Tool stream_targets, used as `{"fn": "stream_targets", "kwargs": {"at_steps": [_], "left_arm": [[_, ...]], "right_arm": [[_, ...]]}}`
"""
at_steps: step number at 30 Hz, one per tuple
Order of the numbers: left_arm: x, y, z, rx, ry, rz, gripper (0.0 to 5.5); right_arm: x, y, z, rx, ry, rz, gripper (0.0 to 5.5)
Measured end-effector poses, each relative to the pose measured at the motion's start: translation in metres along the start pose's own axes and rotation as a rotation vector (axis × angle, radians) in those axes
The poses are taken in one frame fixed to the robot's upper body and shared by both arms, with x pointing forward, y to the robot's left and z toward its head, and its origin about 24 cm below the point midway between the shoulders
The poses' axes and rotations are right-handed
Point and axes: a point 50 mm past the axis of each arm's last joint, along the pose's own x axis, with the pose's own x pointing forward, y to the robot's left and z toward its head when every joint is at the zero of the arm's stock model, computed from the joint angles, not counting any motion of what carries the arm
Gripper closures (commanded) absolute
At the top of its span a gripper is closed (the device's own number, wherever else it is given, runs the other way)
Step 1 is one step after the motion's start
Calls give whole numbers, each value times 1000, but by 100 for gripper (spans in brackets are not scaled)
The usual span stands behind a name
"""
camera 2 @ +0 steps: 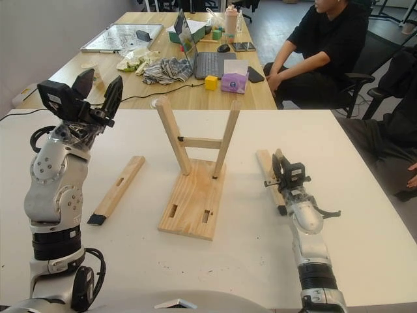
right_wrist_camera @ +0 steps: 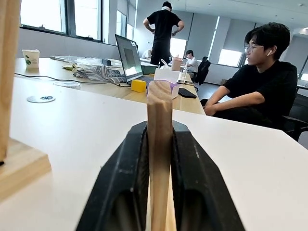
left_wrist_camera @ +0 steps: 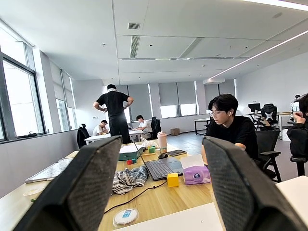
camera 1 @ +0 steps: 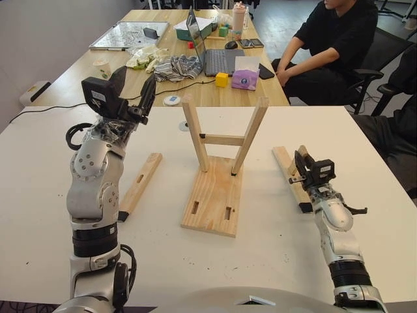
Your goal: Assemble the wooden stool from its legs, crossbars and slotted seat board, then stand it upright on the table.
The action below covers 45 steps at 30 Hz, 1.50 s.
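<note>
The slotted seat board lies flat mid-table. Two legs stand in its far slots, leaning away from each other and joined by a crossbar. A loose leg with a dark foot pad lies on the table to the board's left. Another leg lies to the board's right, and my right gripper is at the short crossbar standing up from it, the wood clamped between its black fingers. My left gripper is held high above the table's left side, open and holding nothing, its fingers spread wide.
A second wooden table behind holds a laptop, a yellow block, a tissue pack, cloth and small clutter. A seated person is at the far right. Bare white tabletop lies in front of the board.
</note>
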Motion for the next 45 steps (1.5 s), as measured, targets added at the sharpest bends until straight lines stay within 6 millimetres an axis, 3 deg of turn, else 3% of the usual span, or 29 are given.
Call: {"fn": "stream_targets", "kwargs": {"at_steps": [6,9,12,15,19,27,40,45], "left_arm": [[-3,-1,0,-12,-10,25,242],[-8,-2,-1,-7,-10,50,242],[-14,-1,-3,5,-2,68,242],[-18,-2,-4,0,0,91,242],[-18,-2,-4,-2,1,96,242],[-20,0,-4,-1,1,102,242],[-21,2,-5,-8,4,114,242],[-30,-9,-22,-163,157,71,242]], "right_arm": [[-12,-6,10,43,23,1,332],[-11,-13,28,-4,34,58,272],[-13,-24,41,-26,155,140,225],[-13,-31,42,-23,298,163,171],[-15,-23,33,5,396,181,108],[-24,-16,25,17,486,159,108],[-23,-19,22,12,528,112,331],[-16,-23,23,112,507,87,344]]}}
